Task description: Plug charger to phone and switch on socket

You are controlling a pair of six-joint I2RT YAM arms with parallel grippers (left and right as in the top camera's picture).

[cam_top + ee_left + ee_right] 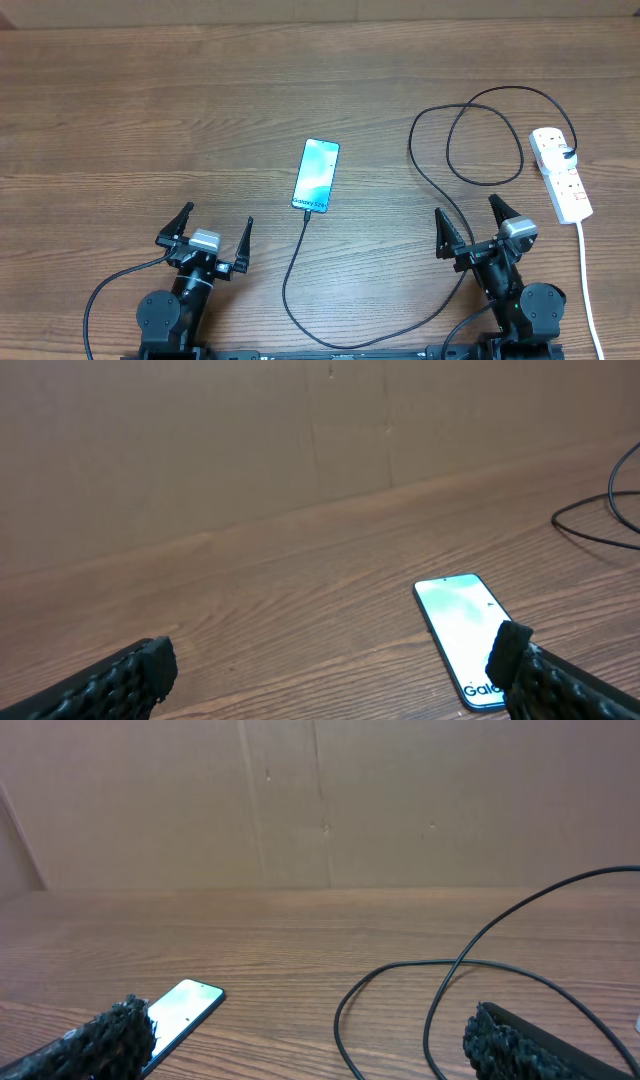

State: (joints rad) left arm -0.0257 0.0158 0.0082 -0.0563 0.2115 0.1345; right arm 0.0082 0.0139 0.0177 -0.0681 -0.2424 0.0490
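1. The black two-finger left gripper [217, 218] is hovering above the near left of the brown wooden table [120, 100]. Its fingers are spreading wide apart and are holding nothing.
2. The black two-finger right gripper [468, 210] is hovering above the table at the near right. Its fingers are also gaping wide and are gripping nothing.
3. The slim phone [316, 176] with the dark edge, blue-green screen and white "Galaxy S24" words is lying flat in the middle of the table. It is lying between the two grippers but farther out than both.
4. The phone is resting ahead of the left gripper and to its right, apart from it. In the left wrist view it is peeking out from behind the right-hand finger.
5. The long thin black charger cable [288, 290] is touching the near end of the phone with its small tip. I cannot tell if the tip is pushed all the way in.
6. The charger cable is bending toward the near edge and swinging right. It is going under or just beside the right gripper, I cannot tell which, then looping out past it.
7. The white oblong power strip [562, 185] with small red switches is lying at the far right, out past the right gripper and apart from it.
8. A black plug [569, 153] is sitting in the power strip, and a thick white cord [586, 280] is running from it to the near edge.
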